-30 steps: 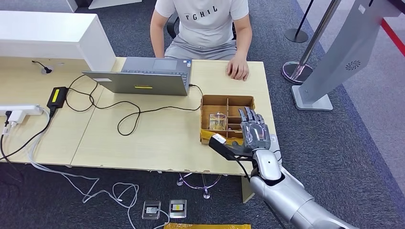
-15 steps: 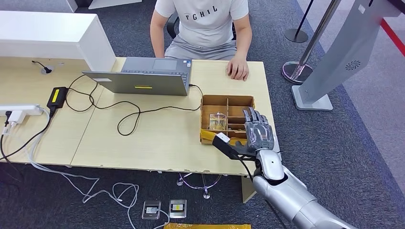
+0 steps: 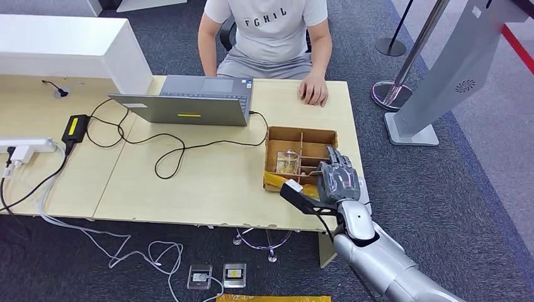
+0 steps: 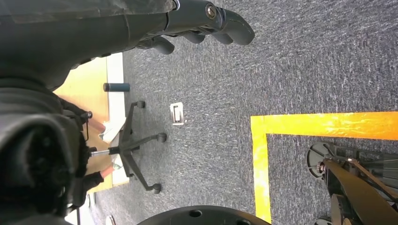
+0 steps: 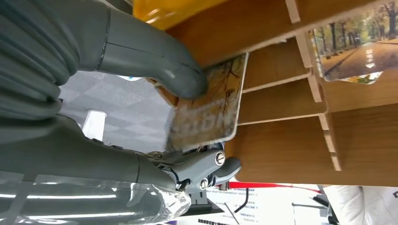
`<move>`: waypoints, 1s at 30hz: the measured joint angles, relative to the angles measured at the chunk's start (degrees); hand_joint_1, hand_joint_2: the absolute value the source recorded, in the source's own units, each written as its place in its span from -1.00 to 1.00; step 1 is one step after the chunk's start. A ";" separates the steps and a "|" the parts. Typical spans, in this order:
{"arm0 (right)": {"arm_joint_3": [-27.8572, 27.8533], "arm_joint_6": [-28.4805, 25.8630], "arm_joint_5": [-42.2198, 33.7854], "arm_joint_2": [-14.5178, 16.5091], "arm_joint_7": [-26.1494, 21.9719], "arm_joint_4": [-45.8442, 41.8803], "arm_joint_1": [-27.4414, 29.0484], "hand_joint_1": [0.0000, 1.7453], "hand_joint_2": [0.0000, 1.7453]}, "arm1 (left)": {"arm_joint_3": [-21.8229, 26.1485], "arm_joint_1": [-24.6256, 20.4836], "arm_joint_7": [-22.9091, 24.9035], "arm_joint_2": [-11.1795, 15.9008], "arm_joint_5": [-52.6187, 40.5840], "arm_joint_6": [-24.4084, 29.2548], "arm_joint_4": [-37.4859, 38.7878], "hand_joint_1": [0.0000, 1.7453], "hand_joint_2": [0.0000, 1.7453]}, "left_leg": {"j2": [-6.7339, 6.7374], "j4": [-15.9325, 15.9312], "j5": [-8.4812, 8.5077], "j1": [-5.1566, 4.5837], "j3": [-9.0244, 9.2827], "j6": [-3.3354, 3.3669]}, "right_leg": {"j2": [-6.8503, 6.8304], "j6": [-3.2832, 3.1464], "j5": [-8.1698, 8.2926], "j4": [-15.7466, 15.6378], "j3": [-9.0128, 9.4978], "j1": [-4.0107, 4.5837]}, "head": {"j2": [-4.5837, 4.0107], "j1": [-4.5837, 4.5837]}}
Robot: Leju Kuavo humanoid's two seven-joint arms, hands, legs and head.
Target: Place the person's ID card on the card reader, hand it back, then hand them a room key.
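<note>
My right hand reaches down into the near right part of the wooden divided box on the table's right end. In the right wrist view its thumb presses on a room key card printed with autumn trees, and the fingers close under it, so the card is pinched at a compartment of the box. Another picture card stands in a further compartment. My left hand hangs over the carpet with loosely bent fingers and holds nothing.
A person sits across the table with a hand resting on its far edge. A laptop, a power brick and looping cables lie left of the box. A stanchion base and a grey sign stand are at the right.
My right hand has sunk lower and slightly toward me, and its fingers have bent down into the box. The person and the table things have not moved.
</note>
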 joint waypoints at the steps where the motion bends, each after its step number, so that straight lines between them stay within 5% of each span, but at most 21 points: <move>1: 0.00 0.00 -0.08 0.01 -0.05 0.04 0.02 1.00 1.00 | -0.01 0.00 0.05 0.00 -0.02 -0.03 0.00 -1.00 -1.00 | 0.00 0.00 0.00 0.00 0.00 0.00 | 0.00 0.00 0.00 0.00 0.00 0.00 | 0.00 0.01; 23: 0.34 -2.82 -2.26 0.95 -1.25 0.81 0.00 1.00 1.00 | -0.10 -0.01 0.63 0.49 -1.17 -0.07 0.00 -1.00 -1.00 | 0.04 0.00 0.00 0.00 0.02 0.00 | 0.07 0.00 0.01 0.01 0.03 0.00 | 0.00 0.01; 30: -0.26 -1.12 1.73 0.86 3.72 -6.54 -6.08 1.00 1.00 | -0.32 -0.01 0.62 0.58 -2.74 -0.62 0.00 -1.00 -1.00 | 0.04 0.00 0.02 0.00 0.05 -0.01 | 0.12 -0.01 0.03 0.02 0.02 0.00 | 0.00 0.01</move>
